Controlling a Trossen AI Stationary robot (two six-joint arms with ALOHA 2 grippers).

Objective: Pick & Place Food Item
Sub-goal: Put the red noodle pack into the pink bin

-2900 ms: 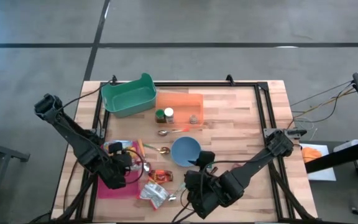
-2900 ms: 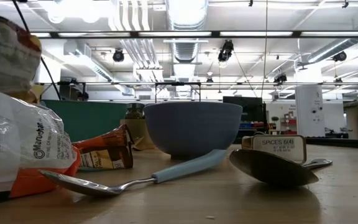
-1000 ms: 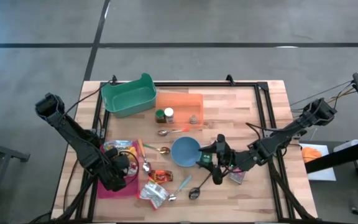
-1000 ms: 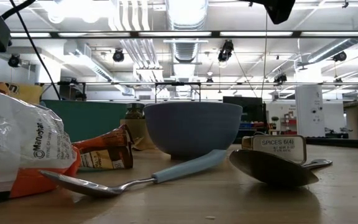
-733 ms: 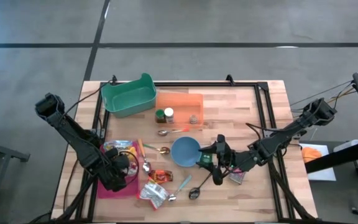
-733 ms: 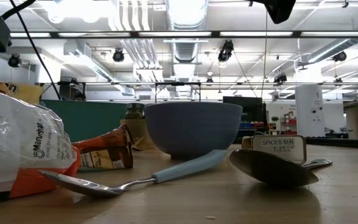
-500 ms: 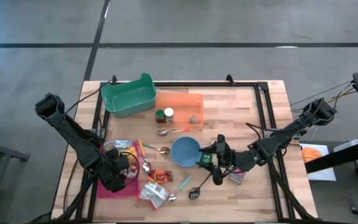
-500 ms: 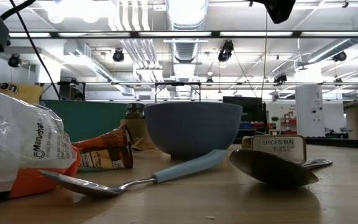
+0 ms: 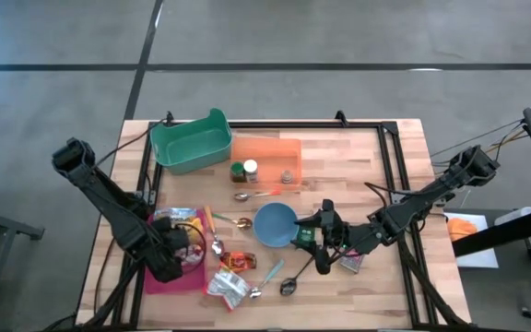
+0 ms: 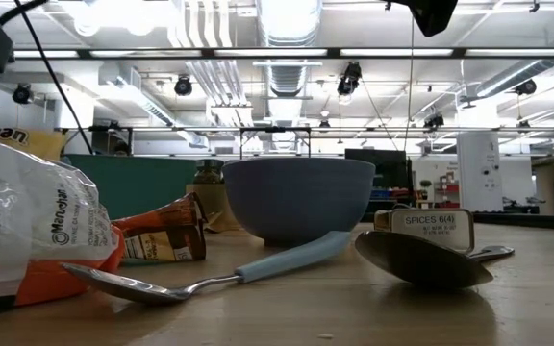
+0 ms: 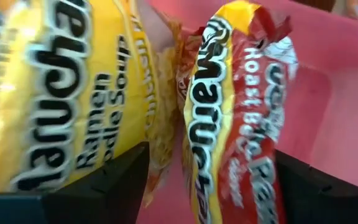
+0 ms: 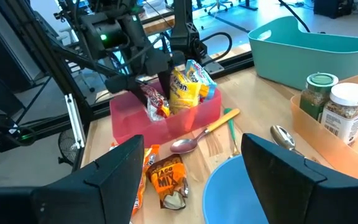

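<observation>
A pink bin [image 9: 159,279] at the table's front left holds a yellow ramen packet [image 11: 61,93] and a red ramen packet [image 11: 235,124], both standing on edge side by side. My left gripper [image 11: 211,152] points down into the bin and is open, one finger on either side of the red packet; the right wrist view shows it [image 12: 159,93] over the bin [image 12: 135,118]. My right gripper [image 12: 194,149] hangs open and holds nothing, beside the blue bowl [image 9: 275,224] near the table's middle. My left gripper stands open from above with the red packet's upper edge [image 11: 253,168] between its fingers. I cannot tell whether a finger touches the packet. The packet rests in the bin, leaning beside the yellow one.
A teal bin [image 9: 190,143] and an orange tray [image 9: 265,159] with spice jars stand at the back. Spoons, a blue-handled utensil [image 10: 287,258] and snack packets [image 9: 230,284] lie in front of the bowl. A spice box [image 9: 350,263] lies under the right arm.
At the left edge of the low view, a packet's yellow top has shifted a little, and its lettering now shows.
</observation>
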